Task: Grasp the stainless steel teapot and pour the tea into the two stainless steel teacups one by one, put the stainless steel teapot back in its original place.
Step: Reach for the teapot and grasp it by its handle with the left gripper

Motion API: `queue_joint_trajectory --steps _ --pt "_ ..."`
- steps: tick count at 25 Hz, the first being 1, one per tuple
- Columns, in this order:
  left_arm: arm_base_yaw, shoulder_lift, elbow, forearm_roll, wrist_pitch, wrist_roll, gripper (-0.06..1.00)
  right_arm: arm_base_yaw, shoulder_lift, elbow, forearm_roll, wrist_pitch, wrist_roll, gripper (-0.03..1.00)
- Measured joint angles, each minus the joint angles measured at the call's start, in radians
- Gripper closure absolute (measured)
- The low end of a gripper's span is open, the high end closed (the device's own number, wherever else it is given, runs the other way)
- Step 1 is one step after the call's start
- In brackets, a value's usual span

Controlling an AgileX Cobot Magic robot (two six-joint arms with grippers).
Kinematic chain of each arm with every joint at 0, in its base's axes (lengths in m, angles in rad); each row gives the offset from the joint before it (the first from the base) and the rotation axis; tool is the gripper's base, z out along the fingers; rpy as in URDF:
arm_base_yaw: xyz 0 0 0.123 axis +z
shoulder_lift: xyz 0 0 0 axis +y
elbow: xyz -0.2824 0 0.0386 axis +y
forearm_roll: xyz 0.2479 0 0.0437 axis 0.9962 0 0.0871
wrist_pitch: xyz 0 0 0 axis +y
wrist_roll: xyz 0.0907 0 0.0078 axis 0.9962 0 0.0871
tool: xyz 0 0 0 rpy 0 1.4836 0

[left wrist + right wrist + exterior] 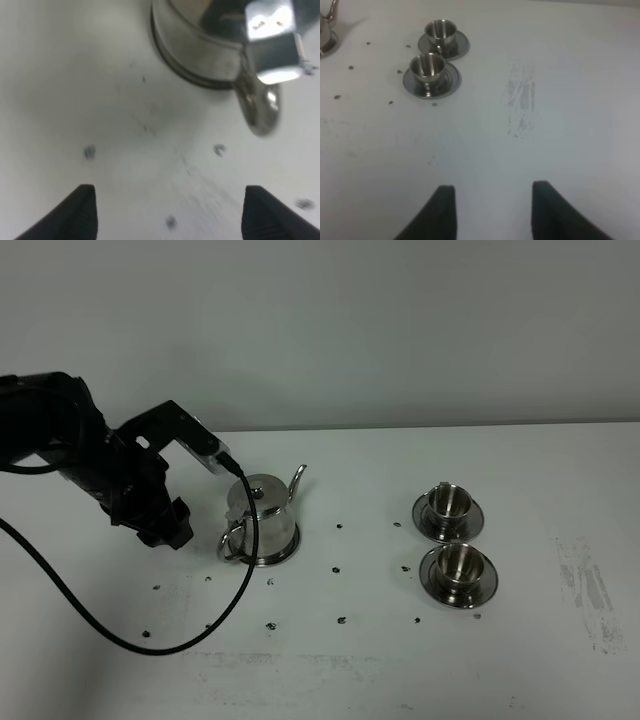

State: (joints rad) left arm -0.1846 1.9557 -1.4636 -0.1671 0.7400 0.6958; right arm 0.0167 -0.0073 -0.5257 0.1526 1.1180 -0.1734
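The stainless steel teapot (262,518) stands upright on its round base (283,559), left of the table's middle, with the spout to the right and the loop handle (232,540) to the left. My left gripper (170,528) is open and empty, just left of the handle and apart from it. In the left wrist view the pot's base (200,45) and handle (260,107) lie beyond the spread fingers of my left gripper (170,215). The two teacups (450,501) (460,561) sit on their saucers at the right. My right gripper (492,210) is open and empty, far from the cups (440,31) (426,66). No tea shows.
Small dark specks (336,568) dot the white table around the pot and cups. A grey scuff patch (585,590) lies at the right. A black cable (120,635) loops from the left arm over the table in front of the pot.
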Motion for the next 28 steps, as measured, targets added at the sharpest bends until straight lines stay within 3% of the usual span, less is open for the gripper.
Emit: queue_joint_trajectory --steps 3,6,12,21,28 --pt "-0.016 -0.084 0.000 0.014 0.066 -0.177 0.33 0.000 0.000 0.000 0.000 0.000 0.001 0.63" --pt "-0.052 -0.129 0.000 0.015 0.097 -0.289 0.33 0.000 0.000 0.000 0.000 0.000 0.001 0.63" --pt "-0.124 -0.087 -0.037 0.052 0.081 -0.336 0.33 0.000 0.000 0.000 0.000 0.000 -0.001 0.63" --pt "-0.159 0.084 -0.196 0.105 0.124 -0.392 0.33 0.000 0.000 0.000 0.000 0.000 0.000 0.63" --pt "-0.168 0.168 -0.218 0.107 0.080 -0.395 0.33 0.000 0.000 0.000 0.000 0.000 0.000 0.63"
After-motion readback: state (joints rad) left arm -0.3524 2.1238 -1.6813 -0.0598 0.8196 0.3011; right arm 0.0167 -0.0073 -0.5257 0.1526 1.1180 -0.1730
